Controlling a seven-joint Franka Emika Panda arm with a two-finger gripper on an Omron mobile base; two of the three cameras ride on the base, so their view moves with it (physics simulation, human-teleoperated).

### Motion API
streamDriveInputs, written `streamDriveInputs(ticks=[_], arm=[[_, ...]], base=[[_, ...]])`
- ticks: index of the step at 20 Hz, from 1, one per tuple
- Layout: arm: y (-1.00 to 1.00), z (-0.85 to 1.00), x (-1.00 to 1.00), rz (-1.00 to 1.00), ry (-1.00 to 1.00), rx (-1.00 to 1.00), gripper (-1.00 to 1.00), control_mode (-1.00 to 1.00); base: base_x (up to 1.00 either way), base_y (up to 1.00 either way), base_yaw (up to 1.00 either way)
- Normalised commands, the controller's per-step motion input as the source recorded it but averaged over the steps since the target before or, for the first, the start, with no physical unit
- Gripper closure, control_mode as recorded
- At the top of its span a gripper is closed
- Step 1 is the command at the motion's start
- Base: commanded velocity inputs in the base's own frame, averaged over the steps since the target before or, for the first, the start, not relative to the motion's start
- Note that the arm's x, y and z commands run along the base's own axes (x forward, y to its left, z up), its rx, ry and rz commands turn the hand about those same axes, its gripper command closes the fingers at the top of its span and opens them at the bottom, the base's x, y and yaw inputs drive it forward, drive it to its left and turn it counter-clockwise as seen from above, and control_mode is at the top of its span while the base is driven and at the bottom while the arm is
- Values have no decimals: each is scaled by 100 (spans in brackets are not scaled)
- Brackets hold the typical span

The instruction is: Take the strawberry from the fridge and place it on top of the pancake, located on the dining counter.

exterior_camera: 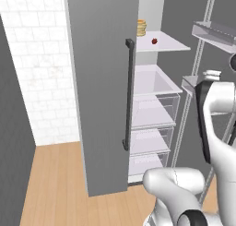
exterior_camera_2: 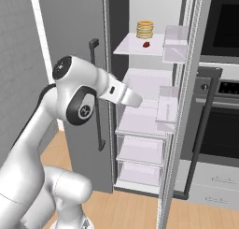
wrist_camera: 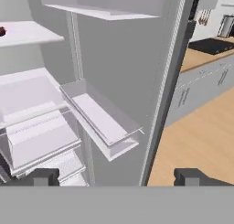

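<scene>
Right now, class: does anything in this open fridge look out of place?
Yes. A stack of pancakes sits on the fridge's upper shelf behind the strawberry, apparently uncovered, an odd place for it.

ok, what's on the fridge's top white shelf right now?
On the top white shelf sit a stack of golden-yellow round pancakes at the back and a tiny red strawberry in front of it. The closed grey door hides the shelf's left part.

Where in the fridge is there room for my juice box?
The middle shelf below the strawberry is bare. The clear door bin looks empty too. The top shelf is busier: a pancake stack sits at the back, strawberry in front, leaving bare space toward its right edge.
</scene>
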Motion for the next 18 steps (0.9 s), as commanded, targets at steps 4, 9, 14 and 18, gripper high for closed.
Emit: streamDriveInputs(ticks=[4,9,14,18], arm=[[80,0,-53,12,0,13,-100,-100],[88,-3,-45,13,0,10,-100,-100],[80,-10,-44,17,-1,9,-100,-100],[43,-12,-49,13,0,5,-100,-100]], base=[[0,0,0],[0,0,0],[0,0,0],[0,0,0]])
